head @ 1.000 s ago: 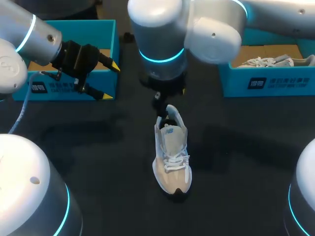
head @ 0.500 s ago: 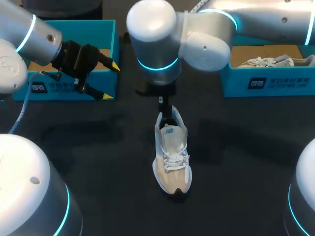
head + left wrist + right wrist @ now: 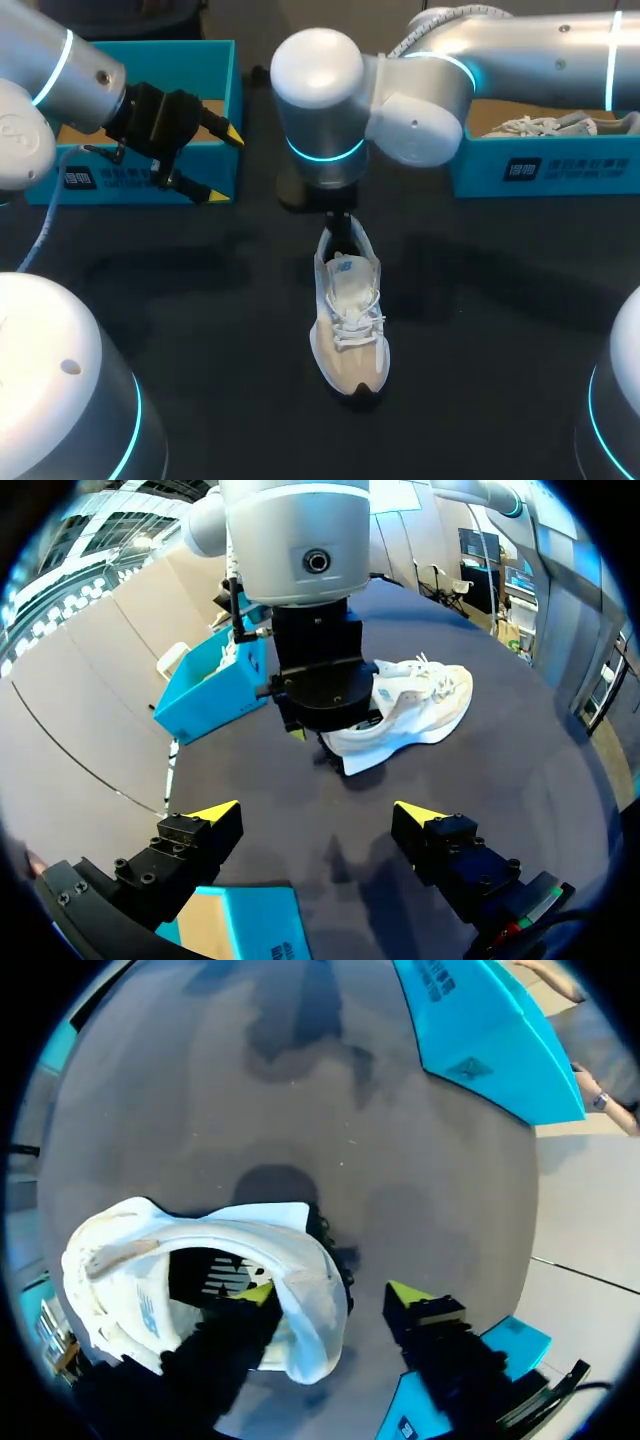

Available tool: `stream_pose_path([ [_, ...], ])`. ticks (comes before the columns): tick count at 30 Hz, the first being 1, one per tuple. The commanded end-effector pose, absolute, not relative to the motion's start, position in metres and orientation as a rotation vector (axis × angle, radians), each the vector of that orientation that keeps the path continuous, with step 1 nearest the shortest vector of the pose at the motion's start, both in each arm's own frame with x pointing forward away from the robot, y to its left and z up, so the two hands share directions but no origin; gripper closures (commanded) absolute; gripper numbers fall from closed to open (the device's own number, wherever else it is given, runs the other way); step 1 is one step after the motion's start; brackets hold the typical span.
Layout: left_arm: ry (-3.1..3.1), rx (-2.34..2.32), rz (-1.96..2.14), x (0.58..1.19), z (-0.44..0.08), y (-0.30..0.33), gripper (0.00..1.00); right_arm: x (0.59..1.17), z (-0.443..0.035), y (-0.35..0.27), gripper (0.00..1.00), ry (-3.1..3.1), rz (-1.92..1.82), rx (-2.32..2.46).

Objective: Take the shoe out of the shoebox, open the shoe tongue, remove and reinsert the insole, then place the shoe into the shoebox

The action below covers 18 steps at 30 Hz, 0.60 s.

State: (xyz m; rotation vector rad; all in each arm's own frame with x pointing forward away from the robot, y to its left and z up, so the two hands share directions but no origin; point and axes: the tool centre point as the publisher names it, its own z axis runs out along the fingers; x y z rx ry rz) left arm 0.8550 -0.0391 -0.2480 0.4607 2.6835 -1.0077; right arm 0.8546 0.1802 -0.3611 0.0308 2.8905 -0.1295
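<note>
Left pincer (image 3: pixel 225 165) wide open, raised — right pincer (image 3: pixel 332 1295) pointing down, seemingly parted.

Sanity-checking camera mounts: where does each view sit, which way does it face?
Head: above and behind, looking down on the table; left arm, right arm and shoe show.
Left wrist: on left arm, looking past open left gripper at shoe and right arm.
Right wrist: looks down past the right gripper into the shoe.
All three share the shoe.
</note>
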Motion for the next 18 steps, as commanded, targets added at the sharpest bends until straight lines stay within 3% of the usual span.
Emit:
stream_pose_path([
  [1, 2.685, 0.46, -1.002, 0.854, -0.248, -0.039, 0.0, 0.856, -0.367, 0.182, 0.51, 2.895, -0.135, 0.01],
  [12, 2.685, 0.46, -1.002, 0.854, -0.248, -0.039, 0.0, 0.849, -0.384, 0.178, 0.53, 2.933, -0.159, 0.018],
  [18, 2.685, 0.46, -1.002, 0.854, -0.248, -0.039, 0.0, 0.851, -0.385, 0.179, 0.75, 2.937, -0.177, 0.014],
])
